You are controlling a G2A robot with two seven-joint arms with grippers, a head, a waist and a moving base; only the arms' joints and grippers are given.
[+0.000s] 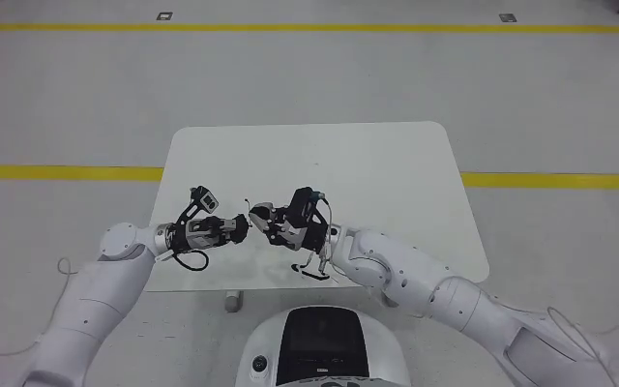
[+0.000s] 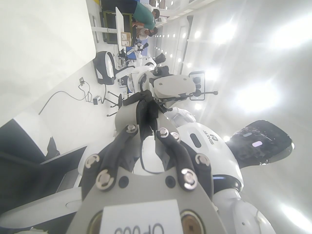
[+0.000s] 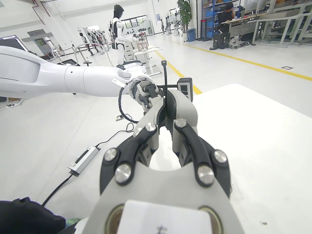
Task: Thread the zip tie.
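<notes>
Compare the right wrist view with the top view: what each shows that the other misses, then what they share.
Right wrist view: how the zip tie is held, upright, pinched between the fingers of the right gripper, head on top. Top view: the whole outline of the white table, both arms meeting over its near left part. Both: the left gripper and right gripper close together.

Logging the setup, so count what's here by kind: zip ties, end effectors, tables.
1 zip tie
2 end effectors: left end effector, right end effector
1 table
Total: 4
</notes>
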